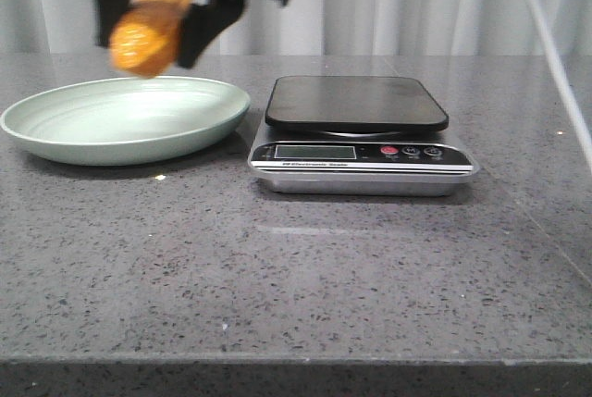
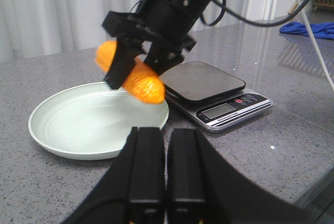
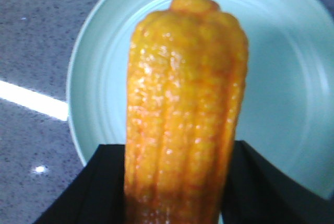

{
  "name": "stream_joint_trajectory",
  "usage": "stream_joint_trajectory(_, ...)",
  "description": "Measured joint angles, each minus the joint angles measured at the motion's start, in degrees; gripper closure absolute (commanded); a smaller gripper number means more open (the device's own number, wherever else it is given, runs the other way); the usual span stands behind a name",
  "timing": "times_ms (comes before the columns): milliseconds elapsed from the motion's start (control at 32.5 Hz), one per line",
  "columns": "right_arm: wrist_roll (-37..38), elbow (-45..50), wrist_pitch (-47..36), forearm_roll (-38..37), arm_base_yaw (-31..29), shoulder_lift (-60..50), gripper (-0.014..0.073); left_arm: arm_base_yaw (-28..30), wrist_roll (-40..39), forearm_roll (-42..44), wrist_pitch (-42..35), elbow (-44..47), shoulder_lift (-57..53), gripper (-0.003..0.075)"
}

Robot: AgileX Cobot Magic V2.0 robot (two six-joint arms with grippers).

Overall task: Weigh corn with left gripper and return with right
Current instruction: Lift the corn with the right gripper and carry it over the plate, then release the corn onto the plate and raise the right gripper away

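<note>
The orange-yellow corn (image 1: 143, 41) hangs in the air above the pale green plate (image 1: 55, 142), gripped by my right gripper (image 1: 155, 29), whose black fingers clamp it on both sides. In the right wrist view the corn (image 3: 185, 104) fills the middle between the right gripper's fingers (image 3: 177, 153), with the plate (image 3: 292, 51) beneath. In the left wrist view my left gripper (image 2: 166, 132) is shut and empty, held back from the plate (image 2: 62, 143), and sees the right gripper (image 2: 136, 72) holding the corn (image 2: 145, 85).
A digital kitchen scale (image 1: 356, 105) with a black platform stands right of the plate; it also shows in the left wrist view (image 2: 209, 80). A thin white cable (image 1: 555, 55) slants down at the right. A blue cloth (image 2: 308, 28) lies far off.
</note>
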Motion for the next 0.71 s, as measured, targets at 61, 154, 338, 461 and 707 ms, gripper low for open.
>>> stream_joint_trajectory(61,-0.15,0.00,-1.28,1.69,0.03,1.15,0.0440,0.00,0.00,0.00,0.00,0.00,0.00,0.0594)
stream_joint_trajectory(154,-0.39,0.00,-2.32,2.33,0.03,2.73,0.0365,0.00,0.00,0.00,0.00,0.00,0.00,0.0594)
stream_joint_trajectory(338,-1.11,0.00,-2.51,2.54,-0.08,3.94,0.0118,0.00,0.00,0.00,0.00,0.00,0.00,0.0594)
stream_joint_trajectory(461,-1.32,0.00,-2.74,2.54,-0.20,4.07,0.0018,0.00,0.00,0.00,0.00,0.00,0.00,0.0594)
stream_joint_trajectory(707,-1.45,0.00,-2.95,2.54,-0.20,4.07,0.0007,0.00,0.00,0.00,0.00,0.00,0.00,0.0594)
